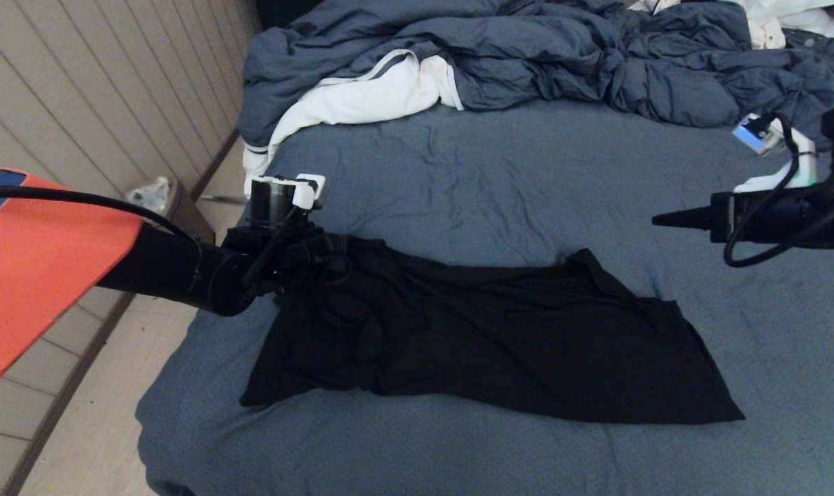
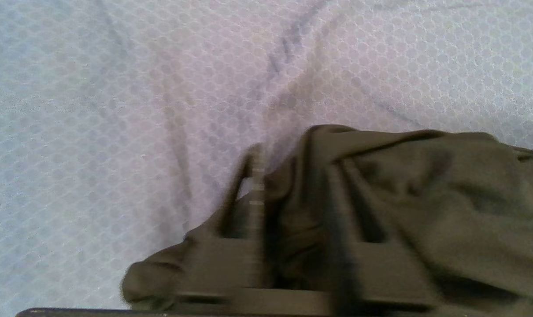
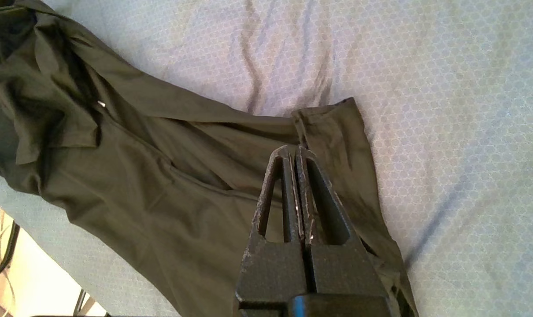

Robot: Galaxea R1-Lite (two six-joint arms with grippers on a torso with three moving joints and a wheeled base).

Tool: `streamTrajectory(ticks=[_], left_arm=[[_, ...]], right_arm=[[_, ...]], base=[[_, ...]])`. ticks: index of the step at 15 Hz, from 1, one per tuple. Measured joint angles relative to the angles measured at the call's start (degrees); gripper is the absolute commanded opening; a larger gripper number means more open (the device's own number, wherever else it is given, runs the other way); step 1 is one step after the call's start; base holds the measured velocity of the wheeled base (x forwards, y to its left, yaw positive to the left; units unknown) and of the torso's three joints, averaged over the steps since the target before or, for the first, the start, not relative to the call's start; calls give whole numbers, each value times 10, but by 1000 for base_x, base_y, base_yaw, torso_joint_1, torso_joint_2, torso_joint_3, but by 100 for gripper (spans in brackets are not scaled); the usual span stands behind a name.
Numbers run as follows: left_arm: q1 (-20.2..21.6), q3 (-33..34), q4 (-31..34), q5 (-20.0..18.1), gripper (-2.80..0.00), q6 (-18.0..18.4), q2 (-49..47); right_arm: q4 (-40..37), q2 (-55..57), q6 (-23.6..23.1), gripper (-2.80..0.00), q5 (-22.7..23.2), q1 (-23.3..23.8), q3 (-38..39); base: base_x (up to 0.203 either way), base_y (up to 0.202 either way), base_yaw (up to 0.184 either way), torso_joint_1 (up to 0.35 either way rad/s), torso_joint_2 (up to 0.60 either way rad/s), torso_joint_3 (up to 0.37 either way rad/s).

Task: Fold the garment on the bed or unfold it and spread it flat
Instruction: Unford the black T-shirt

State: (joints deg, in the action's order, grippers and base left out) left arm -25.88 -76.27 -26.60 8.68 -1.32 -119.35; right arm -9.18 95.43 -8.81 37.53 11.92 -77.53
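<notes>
The garment (image 1: 500, 337) lies crumpled across the bed (image 1: 500, 172) at lower centre. Left gripper (image 2: 293, 198), fingers parted around cloth at centre left, apparently mid-release; right gripper (image 3: 296, 154), pressed together, hovers idle at right.

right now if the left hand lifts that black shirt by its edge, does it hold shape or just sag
Probably sags: the shirt lies rumpled in soft folds on the bed. Likely light, since thin cloth bunches around the left hand. It may drag across the sheet rather than slide cleanly.
</notes>
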Motion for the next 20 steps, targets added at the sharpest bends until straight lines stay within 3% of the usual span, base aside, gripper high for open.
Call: streamTrajectory(ticks=[9,16,20], left_arm=[[16,41,31,3,0,-4,95],[-30,227,19,10,0,-23,183],[-50,261,24,18,0,-41,230]], right_arm=[[0,-3,0,-280,2,-1,1],[0,-6,1,-280,3,0,1],[0,-6,1,-280,3,0,1]], base=[[0,0,0,0,0,0],[0,0,0,0,0,0],[0,0,0,0,0,0]])
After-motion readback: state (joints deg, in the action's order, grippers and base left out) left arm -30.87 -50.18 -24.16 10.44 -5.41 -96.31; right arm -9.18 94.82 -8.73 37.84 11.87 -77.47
